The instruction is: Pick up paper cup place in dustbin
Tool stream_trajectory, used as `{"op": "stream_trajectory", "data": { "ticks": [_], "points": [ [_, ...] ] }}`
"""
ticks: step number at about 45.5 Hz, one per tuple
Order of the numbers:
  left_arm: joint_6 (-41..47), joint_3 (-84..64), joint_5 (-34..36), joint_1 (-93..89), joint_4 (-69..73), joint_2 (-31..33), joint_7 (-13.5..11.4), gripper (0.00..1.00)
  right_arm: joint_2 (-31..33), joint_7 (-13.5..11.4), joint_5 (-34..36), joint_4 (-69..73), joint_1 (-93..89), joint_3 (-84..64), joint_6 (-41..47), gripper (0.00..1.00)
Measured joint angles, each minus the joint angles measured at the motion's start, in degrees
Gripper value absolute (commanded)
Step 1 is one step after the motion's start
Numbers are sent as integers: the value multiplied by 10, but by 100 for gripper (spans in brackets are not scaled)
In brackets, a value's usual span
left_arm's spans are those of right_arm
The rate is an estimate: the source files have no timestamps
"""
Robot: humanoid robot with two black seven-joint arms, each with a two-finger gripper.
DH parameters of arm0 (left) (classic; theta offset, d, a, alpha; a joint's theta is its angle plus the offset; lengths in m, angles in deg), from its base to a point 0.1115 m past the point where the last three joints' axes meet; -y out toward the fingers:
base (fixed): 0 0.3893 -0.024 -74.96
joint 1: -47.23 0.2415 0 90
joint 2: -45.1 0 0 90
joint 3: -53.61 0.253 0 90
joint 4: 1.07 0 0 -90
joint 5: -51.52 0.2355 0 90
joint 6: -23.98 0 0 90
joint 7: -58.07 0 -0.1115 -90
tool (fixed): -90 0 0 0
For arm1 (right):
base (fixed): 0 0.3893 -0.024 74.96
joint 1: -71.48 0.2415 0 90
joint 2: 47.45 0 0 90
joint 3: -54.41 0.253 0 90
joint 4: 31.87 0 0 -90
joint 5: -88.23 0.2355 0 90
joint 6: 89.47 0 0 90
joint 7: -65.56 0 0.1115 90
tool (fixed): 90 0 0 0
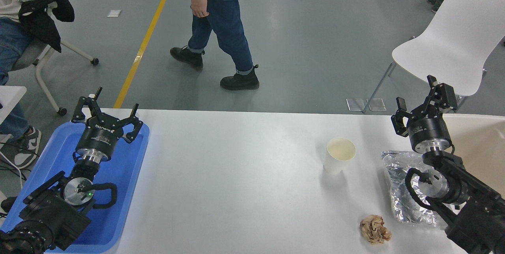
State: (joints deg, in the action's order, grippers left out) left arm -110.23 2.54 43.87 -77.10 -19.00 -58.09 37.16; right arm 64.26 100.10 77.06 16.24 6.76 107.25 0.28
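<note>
The paper cup (339, 155) stands upright on the white table (236, 175), right of centre, its cream inside showing. The dustbin (479, 143) is at the right edge, beige, partly hidden by my right arm. My right gripper (417, 91) is open and empty, raised near the table's far edge, to the right of and beyond the cup, apart from it. My left gripper (106, 106) is open and empty, parked over the blue tray at the lower left.
A crumpled brown paper ball (375, 228) lies near the front right. A silver foil bag (406, 187) lies under my right arm. A blue tray (118, 183) is at left. A person walks beyond the table; a white chair (453, 37) stands far right.
</note>
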Motion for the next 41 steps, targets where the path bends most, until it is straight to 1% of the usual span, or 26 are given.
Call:
{"op": "stream_trajectory", "data": {
  "ticks": [41],
  "points": [
    [0, 0, 0, 0, 0, 0, -1, 100, 2, 0, 0, -20, 6, -3, 2, 100]
  ]
}}
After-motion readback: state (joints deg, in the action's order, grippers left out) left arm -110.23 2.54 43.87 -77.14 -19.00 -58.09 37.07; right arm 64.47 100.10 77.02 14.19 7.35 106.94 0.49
